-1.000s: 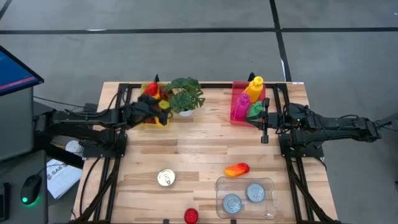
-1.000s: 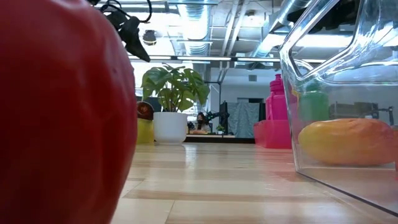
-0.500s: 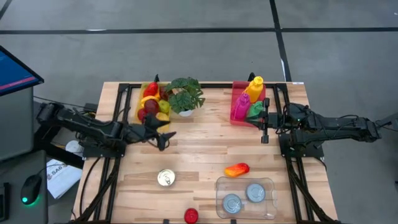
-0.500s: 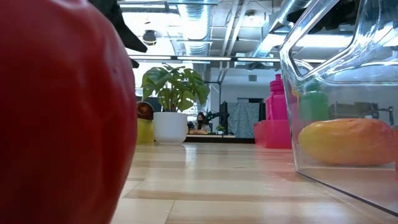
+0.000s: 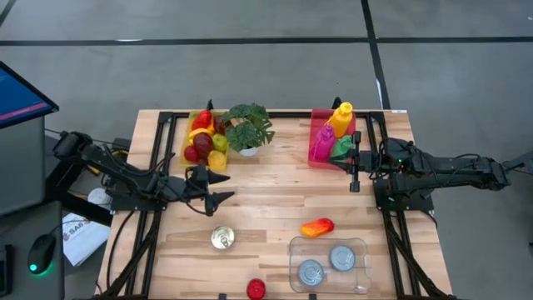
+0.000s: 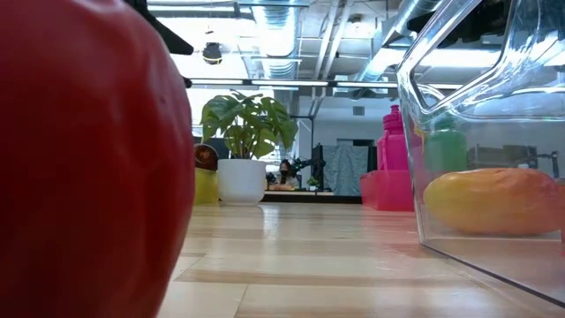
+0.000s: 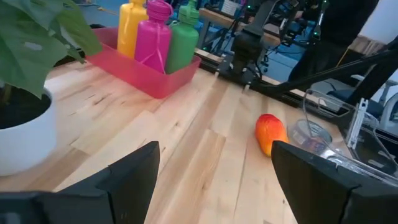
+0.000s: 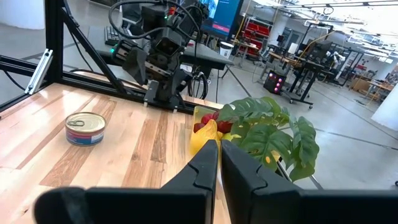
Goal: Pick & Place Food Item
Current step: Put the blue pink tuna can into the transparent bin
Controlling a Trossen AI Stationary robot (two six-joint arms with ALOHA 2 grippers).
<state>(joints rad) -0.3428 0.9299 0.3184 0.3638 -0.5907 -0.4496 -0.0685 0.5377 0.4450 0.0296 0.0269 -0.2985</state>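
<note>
The pale wooden slatted table (image 5: 266,196) carries the clear plastic container (image 5: 329,265) near its front edge, and the orange-red mango-shaped fruit (image 5: 317,227) lies loose on the boards just beside that container's far rim, not in it. The left gripper (image 5: 218,198) hovers mid-table with fingers spread wide and empty, well apart from the fruit; the right gripper (image 5: 354,171) waits pinched together by the pink bottle tray (image 5: 320,143). The likely trouble: the rounded fruit may roll away from a skewed pinch, a finger could catch the container wall, or a low sweep might nudge the small round tin can (image 5: 221,238).
</note>
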